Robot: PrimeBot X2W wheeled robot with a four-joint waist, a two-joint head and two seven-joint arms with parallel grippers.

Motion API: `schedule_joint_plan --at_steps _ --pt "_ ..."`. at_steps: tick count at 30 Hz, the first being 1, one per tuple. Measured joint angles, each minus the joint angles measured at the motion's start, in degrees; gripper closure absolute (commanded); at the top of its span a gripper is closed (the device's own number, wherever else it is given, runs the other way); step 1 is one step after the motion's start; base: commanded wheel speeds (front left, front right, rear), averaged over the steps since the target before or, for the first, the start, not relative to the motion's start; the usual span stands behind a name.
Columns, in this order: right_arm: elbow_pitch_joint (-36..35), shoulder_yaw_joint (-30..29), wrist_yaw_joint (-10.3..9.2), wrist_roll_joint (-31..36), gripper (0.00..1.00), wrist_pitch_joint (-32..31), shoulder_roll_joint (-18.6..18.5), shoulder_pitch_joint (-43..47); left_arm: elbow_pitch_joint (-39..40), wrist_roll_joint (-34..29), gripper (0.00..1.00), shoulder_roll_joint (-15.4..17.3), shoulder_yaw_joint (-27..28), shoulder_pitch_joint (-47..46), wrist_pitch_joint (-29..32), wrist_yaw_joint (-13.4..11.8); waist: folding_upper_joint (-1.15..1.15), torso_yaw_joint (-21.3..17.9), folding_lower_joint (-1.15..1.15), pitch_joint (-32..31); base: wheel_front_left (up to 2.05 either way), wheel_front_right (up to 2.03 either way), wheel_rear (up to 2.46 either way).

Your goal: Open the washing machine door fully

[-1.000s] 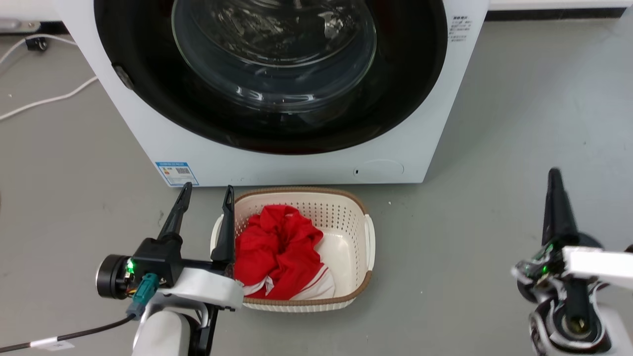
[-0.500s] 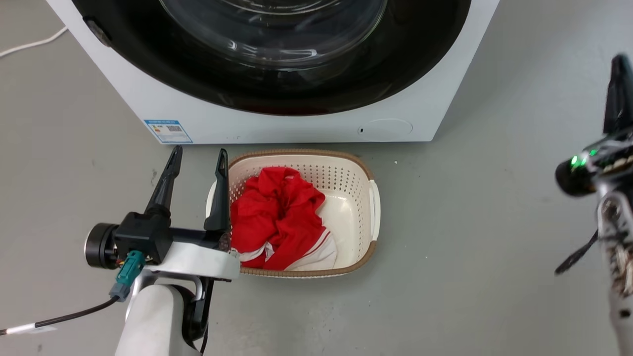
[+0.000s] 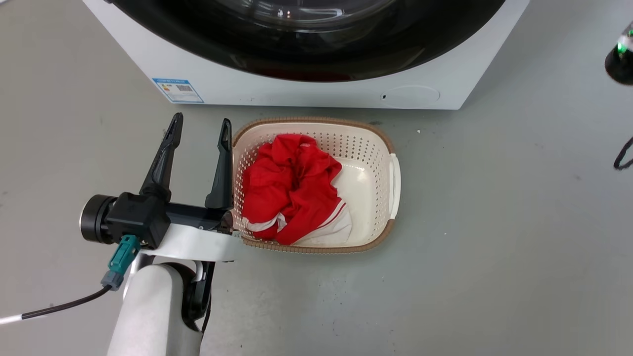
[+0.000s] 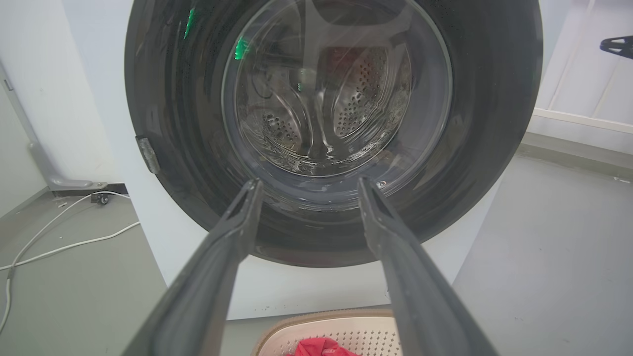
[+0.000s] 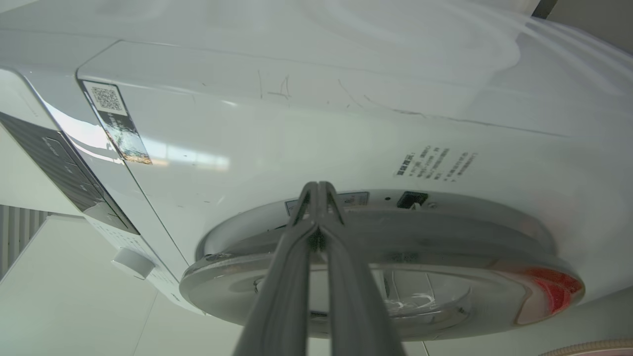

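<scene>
Left gripper [image 3: 200, 129]: wide open, the two fingers well apart, nothing between them; it hangs above the grey floor [image 3: 494, 222].
Right gripper [image 5: 319, 190]: the fingers are pressed together at the tips and grip nothing; the tips stand in front of the silver edge of the door [image 5: 381, 237], and I cannot tell if they touch it.
Basket [image 3: 316, 120]: just beside the left gripper, on its right; in the head view the right finger overlaps the basket's left rim.
Red cloth [image 3: 292, 183]: inside the basket, bunched at the side nearer to the left gripper, with some white parts.
Door, from the left gripper: straight ahead of the fingertips and apart from them; a black ring with a glass centre, the steel drum seen through it; it stands a little off the machine's front, ajar.
Washing machine [image 3: 296, 96]: ahead of the left gripper, beyond the basket; white.
Blue label [image 3: 178, 90]: low on the machine's front, ahead of the left gripper's left finger.
White cable [image 4: 64, 242]: on the floor, to the left of the left gripper, beside the machine.
</scene>
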State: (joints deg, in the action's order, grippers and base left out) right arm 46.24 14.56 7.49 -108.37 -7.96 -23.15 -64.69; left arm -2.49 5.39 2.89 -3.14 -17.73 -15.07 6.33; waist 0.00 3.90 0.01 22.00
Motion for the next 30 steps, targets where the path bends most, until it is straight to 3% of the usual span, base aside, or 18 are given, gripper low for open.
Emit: schedule_joint_plan --at_steps 7,15,30 --pt "7.09 5.98 0.00 1.25 1.00 -2.80 1.01 -9.59 1.11 0.19 0.00 -0.01 -0.22 -1.26 0.00 0.23 0.00 1.13 0.00 2.75 0.00 0.00 0.00" --pt "10.77 10.58 0.00 3.09 1.00 -4.98 2.77 -14.34 1.75 0.27 0.00 -0.01 -0.19 -1.75 0.00 0.30 0.00 1.66 0.00 4.57 0.00 0.00 0.00" --pt "9.99 13.63 0.00 1.75 1.00 -13.62 3.20 -15.42 1.54 0.46 0.00 -0.01 -0.49 -2.57 0.00 0.27 0.00 1.29 0.00 5.30 0.00 0.00 0.00"
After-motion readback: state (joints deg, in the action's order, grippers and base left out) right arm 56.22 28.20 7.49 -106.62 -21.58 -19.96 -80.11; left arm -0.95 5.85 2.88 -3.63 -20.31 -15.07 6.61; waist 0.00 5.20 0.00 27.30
